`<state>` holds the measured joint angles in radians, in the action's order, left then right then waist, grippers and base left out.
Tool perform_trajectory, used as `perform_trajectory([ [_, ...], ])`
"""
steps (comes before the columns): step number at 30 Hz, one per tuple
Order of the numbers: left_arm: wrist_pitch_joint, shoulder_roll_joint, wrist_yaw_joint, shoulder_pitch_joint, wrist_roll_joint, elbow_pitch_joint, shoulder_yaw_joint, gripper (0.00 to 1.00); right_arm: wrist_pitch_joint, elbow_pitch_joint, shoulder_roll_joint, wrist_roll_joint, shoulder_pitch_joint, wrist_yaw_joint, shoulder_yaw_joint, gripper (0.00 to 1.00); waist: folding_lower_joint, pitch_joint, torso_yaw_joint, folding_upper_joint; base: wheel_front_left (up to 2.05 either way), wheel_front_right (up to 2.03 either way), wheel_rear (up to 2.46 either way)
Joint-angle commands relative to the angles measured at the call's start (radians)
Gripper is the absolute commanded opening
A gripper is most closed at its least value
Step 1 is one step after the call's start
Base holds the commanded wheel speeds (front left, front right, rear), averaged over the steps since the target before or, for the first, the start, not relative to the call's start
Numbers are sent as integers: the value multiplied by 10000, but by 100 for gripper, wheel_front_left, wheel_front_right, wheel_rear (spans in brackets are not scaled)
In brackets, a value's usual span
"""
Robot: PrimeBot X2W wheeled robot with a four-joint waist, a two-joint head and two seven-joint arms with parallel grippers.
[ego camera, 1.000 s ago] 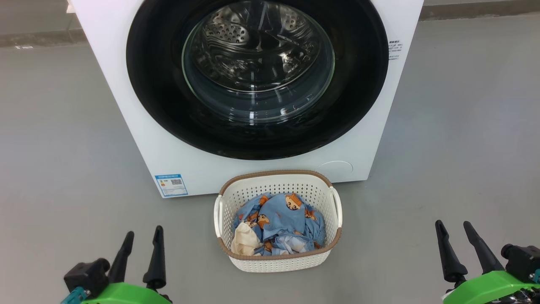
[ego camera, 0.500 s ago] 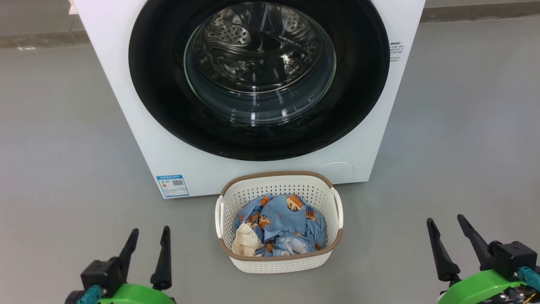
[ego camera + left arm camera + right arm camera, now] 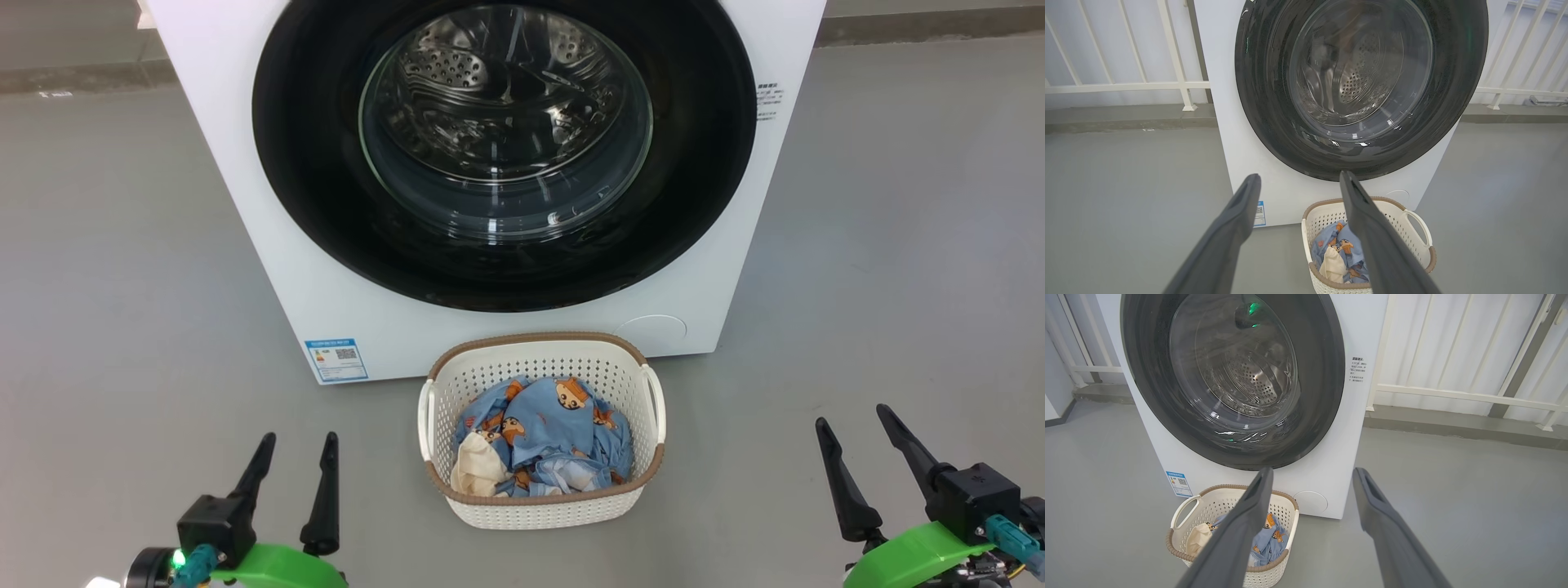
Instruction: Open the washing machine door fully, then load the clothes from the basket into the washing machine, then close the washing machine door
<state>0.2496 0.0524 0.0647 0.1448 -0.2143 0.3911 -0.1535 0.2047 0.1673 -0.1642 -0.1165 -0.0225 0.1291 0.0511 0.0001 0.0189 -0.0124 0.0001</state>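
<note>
The washing machine door (image 3: 506, 147) was shut flush against the front of the washing machine (image 3: 269, 269), its black ring unbroken and the steel drum visible through the glass bowl. Opening it was the step in hand, and nothing had been started.

No handle or catch showed on the ring, so the latch side could not be told. The sensible approach was to find that recess first, then hook one finger behind the rim. The pull should follow the door's arc around its hinge, not come straight out, until the door stood wide.

The basket (image 3: 543, 502) sat on the floor (image 3: 122, 286) just before the machine's front, beneath the door's lower edge. The swing and the reaching arm would probably need to stay clear of it.

The clothes (image 3: 547, 433) lay heaped inside the basket.

The left gripper (image 3: 300, 437) hovered over the floor's near edge, left of the basket, its jaws spread and empty. The right gripper (image 3: 851, 414) hovered at the near right, likewise released and holding nothing. Both were well apart from the door.

By count there were:
- one machine and one door
- one basket with two side handles
- one blue bear-printed bundle, though whether it was a single garment could not be told
- one cream cloth (image 3: 476, 465)
- two grippers of two fingers each
- one blue sticker (image 3: 335, 359) and one round cap (image 3: 653, 331)
</note>
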Motion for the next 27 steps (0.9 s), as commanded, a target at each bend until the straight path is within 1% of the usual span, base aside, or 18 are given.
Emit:
perform_trajectory([
  [1, 122, 140, -124, 434, -27, -166, 320, 100, 120, -286, -176, -10, -311, 16, -212, 100, -1, 3, -1, -1, 0, 0, 0],
  [27, 122, 154, -243, 571, -277, 175, 297, 100, 78, -364, -93, -237, -240, 16, -128, 100, -1, 39, -6, -1, 0, 0, -1],
])
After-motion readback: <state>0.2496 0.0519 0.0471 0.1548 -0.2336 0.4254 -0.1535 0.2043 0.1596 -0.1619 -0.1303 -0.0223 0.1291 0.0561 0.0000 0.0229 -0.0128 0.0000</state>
